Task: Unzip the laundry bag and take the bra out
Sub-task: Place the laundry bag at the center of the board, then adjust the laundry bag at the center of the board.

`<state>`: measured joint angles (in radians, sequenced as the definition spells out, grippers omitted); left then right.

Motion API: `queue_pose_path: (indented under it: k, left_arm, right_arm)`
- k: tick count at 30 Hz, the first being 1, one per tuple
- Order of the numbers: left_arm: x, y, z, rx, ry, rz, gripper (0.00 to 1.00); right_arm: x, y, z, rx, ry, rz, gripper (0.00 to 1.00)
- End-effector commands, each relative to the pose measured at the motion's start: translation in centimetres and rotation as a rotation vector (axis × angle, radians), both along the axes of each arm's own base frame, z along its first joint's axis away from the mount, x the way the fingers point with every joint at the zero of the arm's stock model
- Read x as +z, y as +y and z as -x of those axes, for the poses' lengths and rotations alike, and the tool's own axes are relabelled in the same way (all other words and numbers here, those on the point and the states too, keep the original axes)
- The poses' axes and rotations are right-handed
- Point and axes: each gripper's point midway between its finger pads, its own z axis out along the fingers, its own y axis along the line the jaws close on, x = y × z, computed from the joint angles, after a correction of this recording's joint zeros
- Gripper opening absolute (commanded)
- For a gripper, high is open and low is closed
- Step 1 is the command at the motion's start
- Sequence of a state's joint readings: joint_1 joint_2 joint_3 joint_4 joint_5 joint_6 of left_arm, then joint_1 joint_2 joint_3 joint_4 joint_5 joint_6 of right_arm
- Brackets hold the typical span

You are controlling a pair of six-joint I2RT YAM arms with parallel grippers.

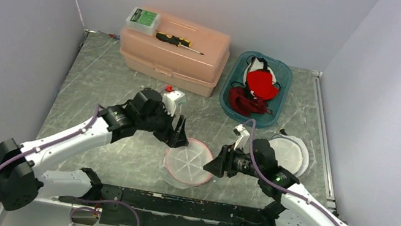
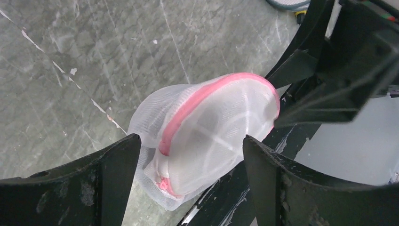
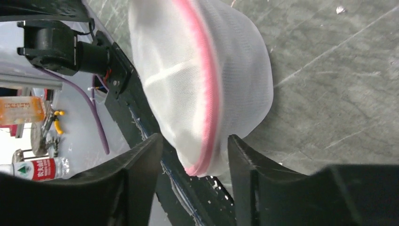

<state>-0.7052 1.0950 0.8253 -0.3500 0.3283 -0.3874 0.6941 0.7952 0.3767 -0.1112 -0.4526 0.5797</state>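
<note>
The white mesh laundry bag (image 2: 211,127) sits just ahead of the left gripper (image 2: 190,141), whose jaws stand wide on either side of it, gripping nothing. The right gripper (image 3: 195,141) has its jaws part-way apart, with the bag's pink zip band (image 3: 209,94) between the tips, unpinched. The bra cannot be made out through the mesh. To unzip well, one pair should pin the mesh beside the zip while the other takes the pull, which I cannot place.

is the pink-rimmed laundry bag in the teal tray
No, the laundry bag lies on the table, apart from the teal tray.
</note>
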Motion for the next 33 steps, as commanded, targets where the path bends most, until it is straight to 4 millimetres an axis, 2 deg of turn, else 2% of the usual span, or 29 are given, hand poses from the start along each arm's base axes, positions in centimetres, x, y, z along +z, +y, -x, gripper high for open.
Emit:
queue_pose_path:
  k: [1, 3, 4, 7, 13, 16, 22, 25, 30, 33]
  left_arm:
    - [2.7, -1.6, -1.2, -0.097, -0.079, 0.006, 0.85]
    - [3.6, -2.3, -1.4, -0.155, -0.085, 0.003, 0.85]
    - [3.2, -2.5, -1.3, -0.185, -0.073, -0.01, 0.86]
    - [3.7, -3.6, -1.5, -0.279, -0.057, -0.024, 0.85]
    - [3.1, -4.6, -3.1, -0.364, -0.014, -0.067, 0.85]
    - [1.9, -5.4, -3.3, -0.437, 0.03, -0.078, 0.85]
    - [-1.4, -6.6, -2.5, -0.569, 0.202, -0.085, 0.83]
    - [-2.1, -7.0, -2.0, -0.603, 0.243, -0.064, 0.83]
    - [-1.4, -7.4, -1.0, -0.63, 0.247, -0.019, 0.78]
    - [-1.0, -7.6, 0.0, -0.654, 0.259, 0.014, 0.67]
  right_arm:
    - [1.9, -0.3, -0.9, -0.051, -0.06, -0.024, 0.62]
    - [2.4, -0.5, -0.8, -0.058, -0.063, -0.038, 0.67]
    - [2.5, -0.5, -0.7, -0.062, -0.061, -0.046, 0.68]
    - [3.1, -0.7, -0.2, -0.07, -0.067, -0.077, 0.7]
    - [1.7, -0.9, 1.0, -0.057, -0.021, -0.112, 0.7]
    - [1.3, -1.1, 1.5, -0.065, -0.011, -0.133, 0.7]
    - [1.2, -1.7, 1.9, -0.07, -0.024, -0.133, 0.7]
    - [1.4, -1.7, 2.0, -0.068, -0.032, -0.132, 0.7]
    - [1.3, -1.8, 2.1, -0.069, -0.03, -0.136, 0.7]
    - [1.4, -1.7, 2.0, -0.07, -0.035, -0.135, 0.7]
